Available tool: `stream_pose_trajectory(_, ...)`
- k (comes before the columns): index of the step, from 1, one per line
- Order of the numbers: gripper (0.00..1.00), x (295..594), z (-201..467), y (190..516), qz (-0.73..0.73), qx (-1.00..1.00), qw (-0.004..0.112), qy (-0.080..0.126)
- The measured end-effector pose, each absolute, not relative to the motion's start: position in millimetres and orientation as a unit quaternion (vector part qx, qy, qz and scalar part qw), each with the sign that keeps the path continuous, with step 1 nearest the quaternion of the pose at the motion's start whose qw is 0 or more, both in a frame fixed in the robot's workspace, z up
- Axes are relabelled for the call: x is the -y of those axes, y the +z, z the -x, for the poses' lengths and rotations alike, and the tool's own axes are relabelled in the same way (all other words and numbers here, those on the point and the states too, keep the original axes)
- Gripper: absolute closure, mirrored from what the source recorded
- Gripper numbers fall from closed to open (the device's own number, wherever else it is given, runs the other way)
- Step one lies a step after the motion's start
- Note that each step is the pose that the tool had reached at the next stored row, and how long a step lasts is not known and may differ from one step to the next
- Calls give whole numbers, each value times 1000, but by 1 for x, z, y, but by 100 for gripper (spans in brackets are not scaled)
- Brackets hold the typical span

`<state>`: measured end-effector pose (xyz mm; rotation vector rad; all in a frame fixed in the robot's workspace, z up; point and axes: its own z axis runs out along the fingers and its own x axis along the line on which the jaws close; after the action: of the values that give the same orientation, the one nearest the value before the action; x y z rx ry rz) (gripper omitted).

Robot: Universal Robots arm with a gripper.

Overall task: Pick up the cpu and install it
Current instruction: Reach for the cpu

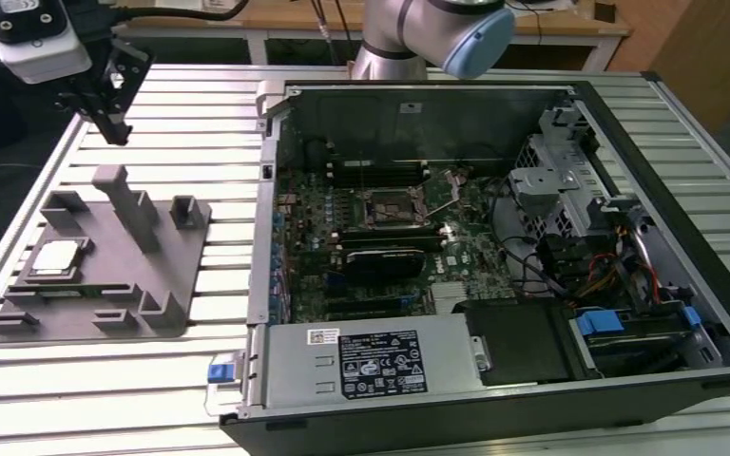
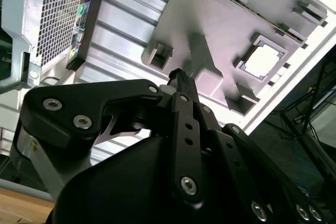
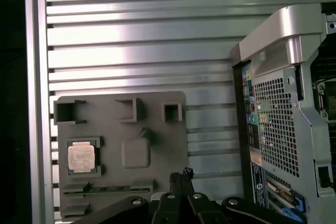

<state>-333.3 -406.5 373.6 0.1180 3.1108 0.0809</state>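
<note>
On the exterior view's left, your gripper [image 1: 117, 133] is hovering above the slatted table [image 1: 201, 104], near the grey tray [image 1: 175, 285]. Its fingers are pressing together with nothing between them. The cpu [image 1: 58, 258] is lying flat in a square recess of that tray, silver top facing up, well apart from the gripper. Beside the tray, the open computer case [image 1: 669, 237] is lying on the table, with the black-framed socket [image 1: 391, 207] sitting on its motherboard.
</note>
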Motion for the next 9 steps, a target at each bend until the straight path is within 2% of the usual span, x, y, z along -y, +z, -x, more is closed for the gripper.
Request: stream_pose_trajectory(9, 89, 409, 350, 371, -38, -999, 14, 26)
